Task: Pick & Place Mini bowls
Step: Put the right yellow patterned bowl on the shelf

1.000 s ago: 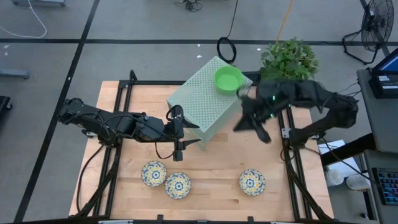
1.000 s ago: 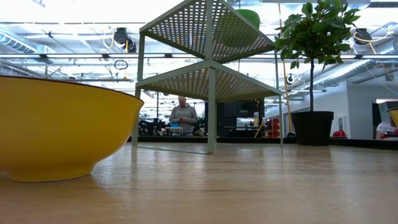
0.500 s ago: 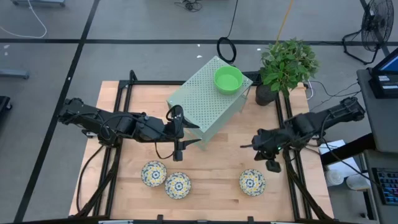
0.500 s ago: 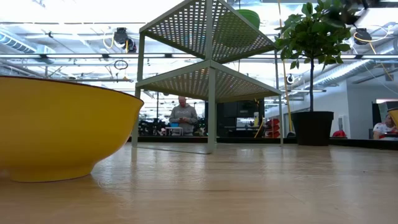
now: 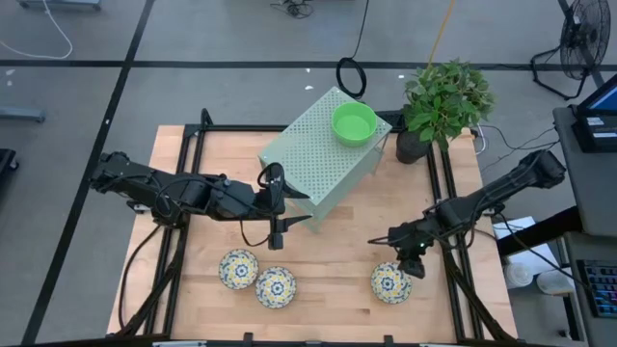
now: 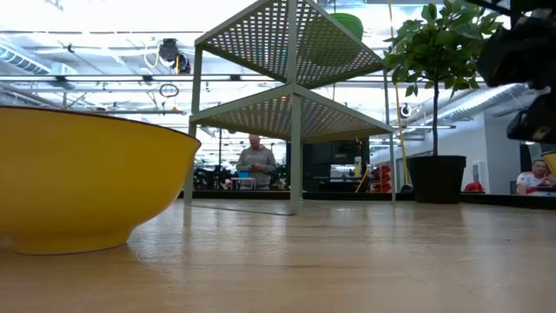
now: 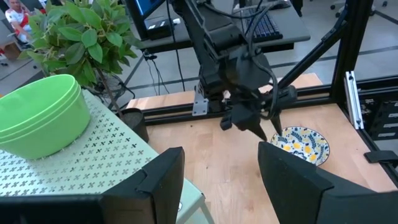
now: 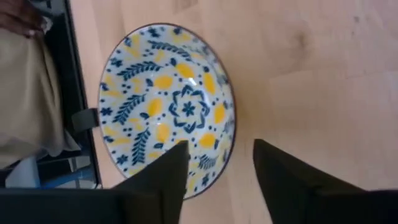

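The right hand (image 5: 416, 264) hangs at the lower right of the high view, its two dark fingers (image 8: 283, 186) spread apart over the rim of a glossy white round bowl with blue-and-yellow floral pattern (image 5: 391, 282), grasping nothing. The left hand (image 5: 289, 206) waits mid-frame beside the pale-green perforated metal box (image 5: 313, 164), fingers parted and empty. Stacked plain bright green bowls (image 5: 354, 123) sit on the box top; how many is hard to tell. Two more floral bowls (image 5: 238, 268) (image 5: 276, 286) lie touching at lower left on the light wooden desk (image 5: 337, 260). The low view cuts off a yellow bowl wall (image 6: 87, 178).
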Controlling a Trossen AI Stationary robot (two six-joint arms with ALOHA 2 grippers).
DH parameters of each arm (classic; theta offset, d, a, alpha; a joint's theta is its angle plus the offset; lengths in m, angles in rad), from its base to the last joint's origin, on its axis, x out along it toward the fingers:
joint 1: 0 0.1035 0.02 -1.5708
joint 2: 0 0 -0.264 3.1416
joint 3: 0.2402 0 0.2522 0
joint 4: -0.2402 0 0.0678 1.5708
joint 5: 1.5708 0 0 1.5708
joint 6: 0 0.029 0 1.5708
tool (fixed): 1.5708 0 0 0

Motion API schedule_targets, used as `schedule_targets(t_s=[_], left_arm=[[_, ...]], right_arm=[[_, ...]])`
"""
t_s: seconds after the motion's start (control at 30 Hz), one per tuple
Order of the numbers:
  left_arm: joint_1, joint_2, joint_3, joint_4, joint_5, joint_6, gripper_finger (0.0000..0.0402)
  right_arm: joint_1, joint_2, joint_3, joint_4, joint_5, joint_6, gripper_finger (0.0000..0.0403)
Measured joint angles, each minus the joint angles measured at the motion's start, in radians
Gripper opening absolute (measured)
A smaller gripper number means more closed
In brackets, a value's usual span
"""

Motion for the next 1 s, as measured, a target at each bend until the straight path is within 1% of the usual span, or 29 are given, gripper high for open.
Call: schedule_targets(t_s=[0.1,0.23,0.37,0.43,0.67,0.83,1.0], left_arm=[[0.0,0.0,0.0,0.0,0.0,0.0,0.0209],[0.0,0.0,0.0,0.0,0.0,0.0,0.0209],[0.0,0.0,0.0,0.0,0.0,0.0,0.0209],[0.0,0.0,0.0,0.0,0.0,0.0,0.0209],[0.0,0.0,0.0,0.0,0.0,0.0,0.0209],[0.0,0.0,0.0,0.0,0.0,0.0,0.0209],[0.0,0.0,0.0,0.0,0.0,0.0,0.0209]], right_arm=[[0.0,0.0,-0.013,0.009,0.004,0.011,0.0192],[0.003,0.0,-0.013,0.017,0.031,0.011,0.0197],[0.019,0.0,-0.013,0.017,0.111,0.003,0.0189],[0.03,0.002,-0.013,0.017,0.134,-0.002,0.0185],[0.078,0.046,-0.013,0.02,0.136,0.016,0.017],[0.105,0.093,-0.013,0.055,0.137,0.018,0.016],[0.109,0.142,-0.012,0.063,0.136,0.056,0.0137]])
